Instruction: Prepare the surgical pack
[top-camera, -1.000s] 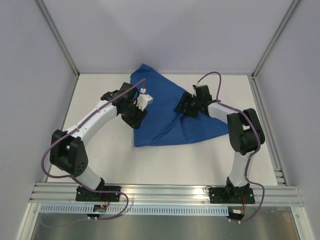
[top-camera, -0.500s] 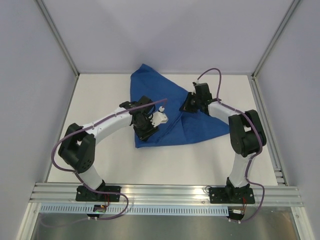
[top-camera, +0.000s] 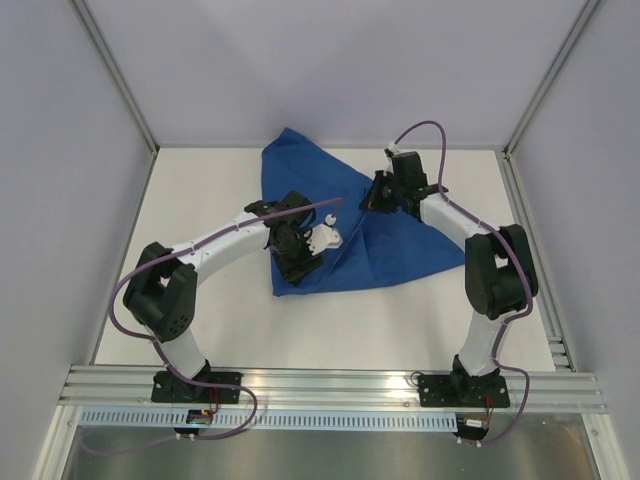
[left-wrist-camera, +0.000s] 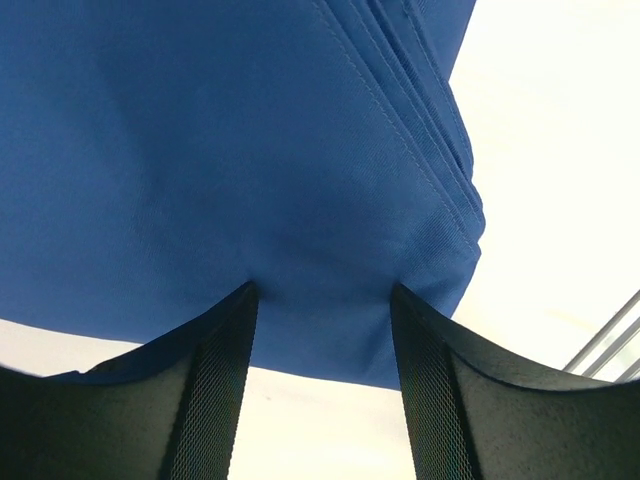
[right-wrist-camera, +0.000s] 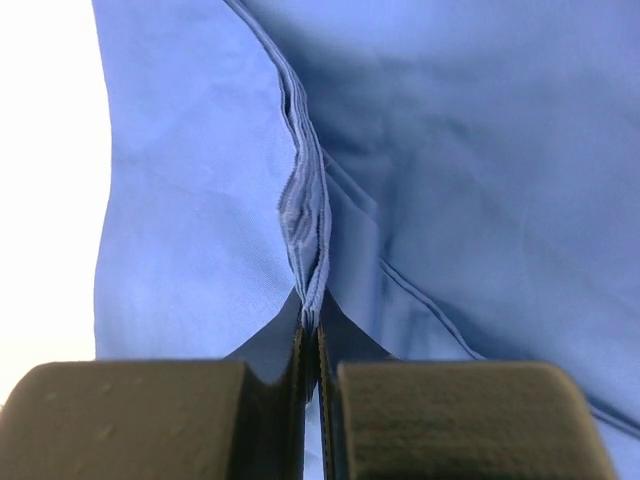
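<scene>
The surgical pack (top-camera: 400, 245) is a royal-blue drape folded into a rough triangle on the white table. My left gripper (top-camera: 291, 264) stands open over its near-left corner. In the left wrist view both fingertips hover over the cloth (left-wrist-camera: 200, 150) just above its hemmed edge, and bare table shows between the left gripper's (left-wrist-camera: 322, 300) fingers. My right gripper (top-camera: 373, 201) is at the drape's far right part. It is shut on a raised ridge of bunched blue layers (right-wrist-camera: 305, 230), which runs away from the right gripper (right-wrist-camera: 310, 335).
White table (top-camera: 200, 200) lies to the left of and in front of the drape. Aluminium posts (top-camera: 120, 85) stand at the back corners and a rail (top-camera: 330, 385) runs along the near edge. Grey walls enclose three sides.
My left gripper swung from the drape's left edge to its near-left corner. My right gripper went from open to shut on a fold and shifted toward the back.
</scene>
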